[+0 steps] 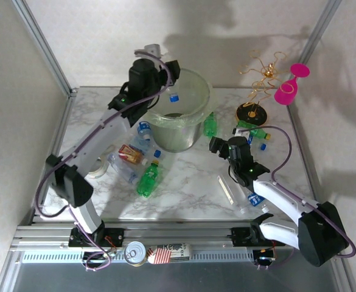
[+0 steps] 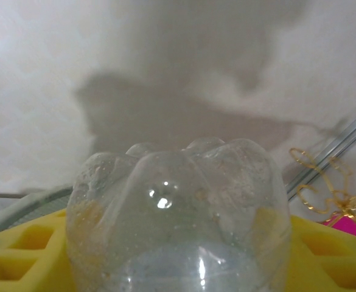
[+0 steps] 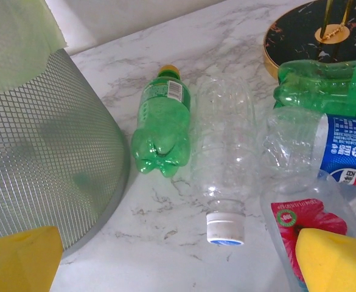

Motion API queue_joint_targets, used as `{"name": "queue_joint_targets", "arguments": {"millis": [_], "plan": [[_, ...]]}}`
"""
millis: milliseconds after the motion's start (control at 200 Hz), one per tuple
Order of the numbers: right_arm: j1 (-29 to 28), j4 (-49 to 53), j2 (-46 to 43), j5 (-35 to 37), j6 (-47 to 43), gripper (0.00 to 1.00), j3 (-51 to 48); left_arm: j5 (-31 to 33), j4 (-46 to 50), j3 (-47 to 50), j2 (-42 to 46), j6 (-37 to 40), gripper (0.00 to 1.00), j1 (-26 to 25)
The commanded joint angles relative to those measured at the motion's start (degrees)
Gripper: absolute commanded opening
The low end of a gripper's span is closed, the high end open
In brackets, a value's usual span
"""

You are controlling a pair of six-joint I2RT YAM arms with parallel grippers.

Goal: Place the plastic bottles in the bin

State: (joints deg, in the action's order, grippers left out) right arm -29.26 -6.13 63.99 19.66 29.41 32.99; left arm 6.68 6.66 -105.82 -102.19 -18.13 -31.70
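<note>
Left gripper: clenched on a clear bottle, lobed base between the yellow pads, above the bin's far-left rim.
Bin: upper centre of the top view, on the tabletop.
Risk, drop: let go this close to the rim, the bottle could clip the edge and bounce out.
Right gripper: released, jaws wide, low beside the bin wall.
Risk, right side: reaching for the green bottle or the white-capped bottle, it could nudge the bin or roll them toward the gold stand.
</note>
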Motion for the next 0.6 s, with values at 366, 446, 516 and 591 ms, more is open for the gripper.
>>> {"name": "queue_joint_targets", "arguments": {"millis": [366,446,516,591], "plan": [[0.7,3.6,-7.0,2.9,-1.3,0.99,-2.7,8.0,9.2,-9.5,-13.0,4.8,0.39,-2.2],[0.8,3.8,-7.5,3.1,-1.5,0.99,-3.0,8.3,10.0,-10.0,-14.0,4.6,0.41,-2.2],[0.9,3.8,-7.9,3.1,-1.5,0.99,-3.3,8.6,10.5,-10.5,-14.5,4.6,0.45,-2.3],[1.0,3.9,-8.0,3.1,-1.6,0.99,-3.3,8.6,10.8,-10.9,-14.7,4.6,0.53,-2.5]]}}
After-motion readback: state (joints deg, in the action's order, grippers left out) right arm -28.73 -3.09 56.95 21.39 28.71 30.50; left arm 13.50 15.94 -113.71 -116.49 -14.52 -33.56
